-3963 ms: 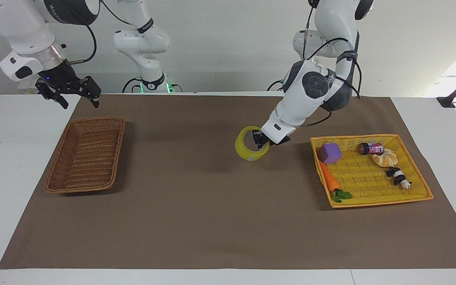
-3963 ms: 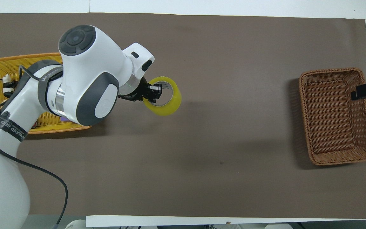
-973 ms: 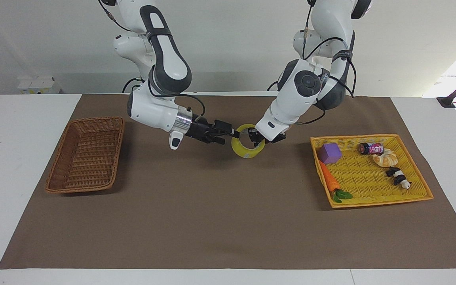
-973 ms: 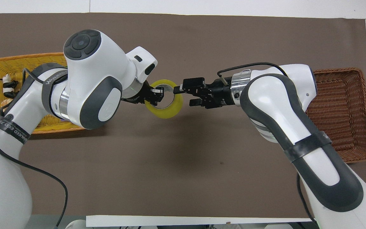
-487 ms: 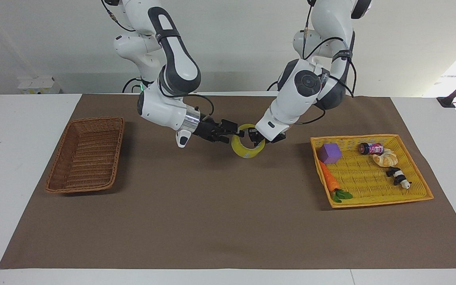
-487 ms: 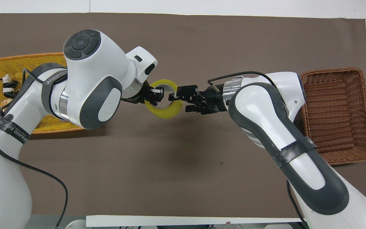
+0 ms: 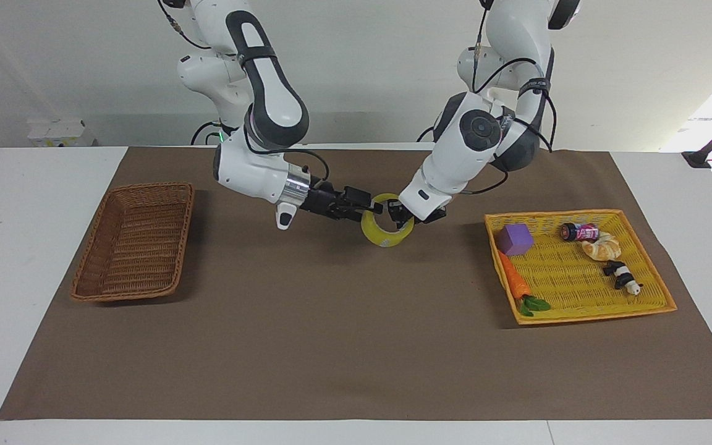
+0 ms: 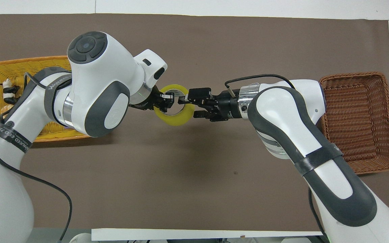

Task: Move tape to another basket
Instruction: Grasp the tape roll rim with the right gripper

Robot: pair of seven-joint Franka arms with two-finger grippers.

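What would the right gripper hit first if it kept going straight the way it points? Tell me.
The tape: the right gripper already has that roll's wall between its fingers. Past it, likely the left gripper, holding the same roll.

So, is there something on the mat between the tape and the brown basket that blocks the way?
Nothing on the mat blocks it. The tape is held up by the left claw, and only the right claw and its arm lie toward the basket.

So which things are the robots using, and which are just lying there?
Using:
tape
left gripper
right gripper
brown wicker basket

Just lying there, all in the yellow tray:
purple block
carrot
can
croissant
panda toy
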